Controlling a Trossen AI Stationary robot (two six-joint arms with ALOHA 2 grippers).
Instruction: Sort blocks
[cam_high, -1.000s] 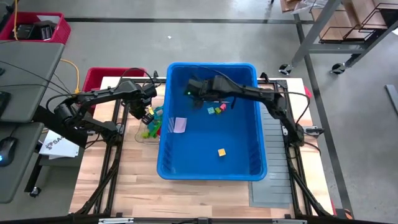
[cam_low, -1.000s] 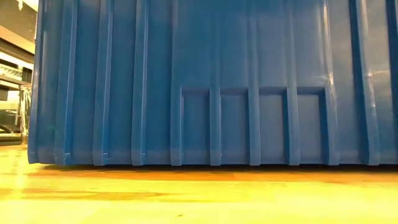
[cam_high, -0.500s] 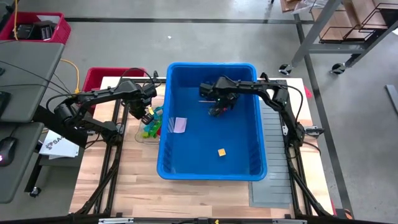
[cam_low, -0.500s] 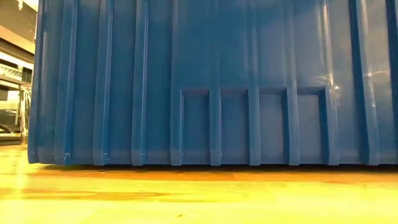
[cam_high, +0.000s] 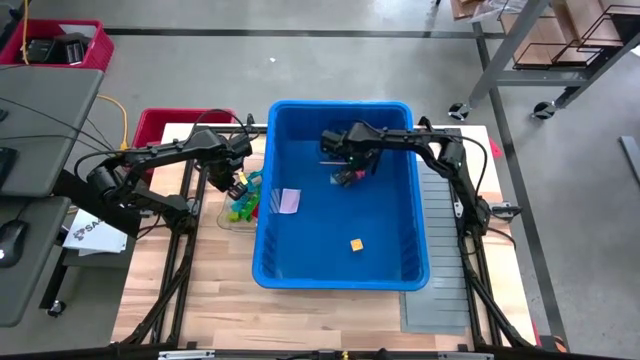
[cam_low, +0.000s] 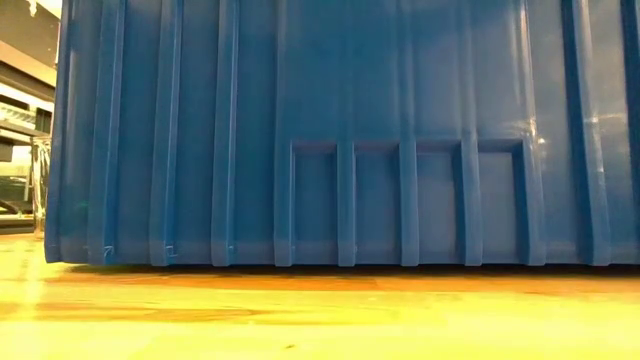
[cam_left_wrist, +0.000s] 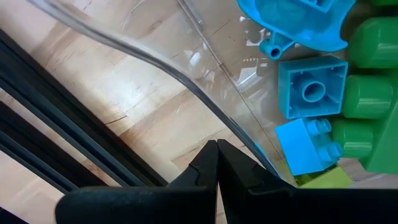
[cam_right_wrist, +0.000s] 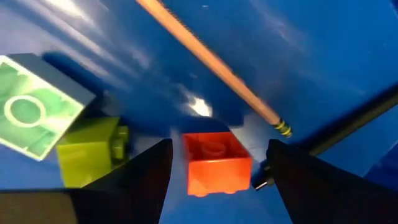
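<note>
Blocks (cam_high: 352, 176) cluster at the far end of the blue bin (cam_high: 400, 262), where the right tool (cam_right_wrist: 217, 163) hangs spread around a red one (cam_right_wrist: 216, 162), while the left tool (cam_left_wrist: 216, 165), pressed together, hovers beside a clear tray (cam_left_wrist: 186, 81) of sorted pieces.

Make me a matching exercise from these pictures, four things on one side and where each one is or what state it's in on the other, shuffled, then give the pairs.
Things:
1. red block
2. yellow block
3. left pincer
4. right pincer

Place or state:
A. shut, at the edge of the clear tray
B. alone on the blue bin floor, toward the front
C. open, down inside the bin
D. between two open fingers

Pairs: 1-D, 2-B, 3-A, 4-C
</note>
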